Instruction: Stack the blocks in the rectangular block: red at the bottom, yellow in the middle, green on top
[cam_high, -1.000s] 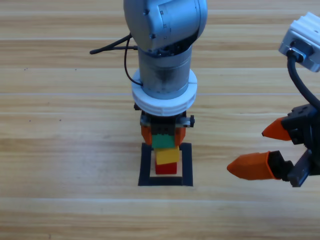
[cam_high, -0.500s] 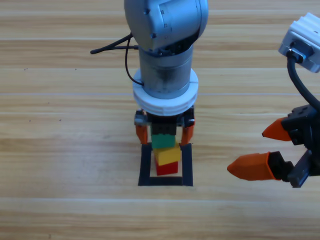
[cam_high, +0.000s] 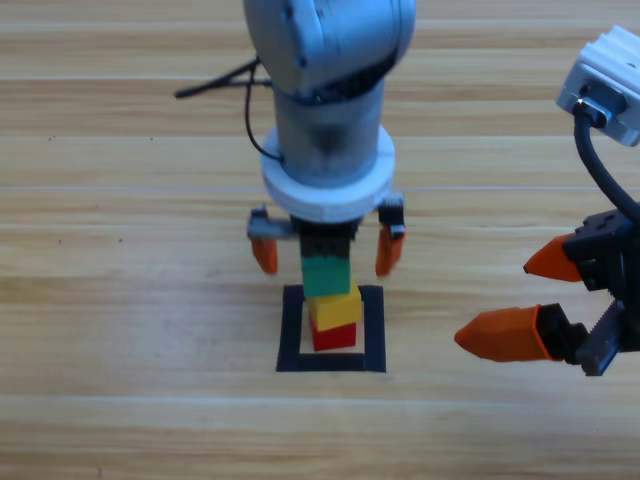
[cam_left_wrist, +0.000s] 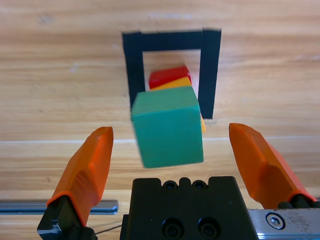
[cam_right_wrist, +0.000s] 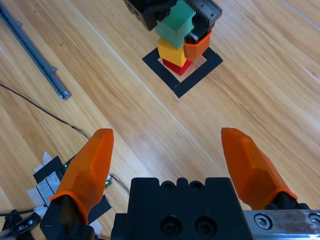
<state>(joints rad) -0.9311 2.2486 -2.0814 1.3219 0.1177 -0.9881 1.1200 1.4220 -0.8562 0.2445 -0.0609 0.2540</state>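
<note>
The red block (cam_high: 333, 338) stands inside the black tape rectangular block (cam_high: 291, 330), with the yellow block (cam_high: 335, 308) on it and the green block (cam_high: 325, 275) on top. My left gripper (cam_high: 325, 266) hangs over the stack, open, one jaw on each side of the green block and clear of it. The left wrist view shows the green block (cam_left_wrist: 167, 127) free between the spread jaws, above yellow (cam_left_wrist: 171, 83), red (cam_left_wrist: 168, 75) and the tape (cam_left_wrist: 132, 65). My right gripper (cam_high: 525, 298) waits open at the right edge; its wrist view shows the stack (cam_right_wrist: 170, 47) farther off.
A black cable (cam_high: 215, 85) trails from the left arm across the table's far side. In the right wrist view a metal rail (cam_right_wrist: 35, 50) lies along the table, with thin wires and tape scraps (cam_right_wrist: 47, 182) near the camera.
The left gripper's jaws have spread apart and let go of the green block, which stays on the yellow one. The left arm has lifted slightly. The right arm has not moved.
</note>
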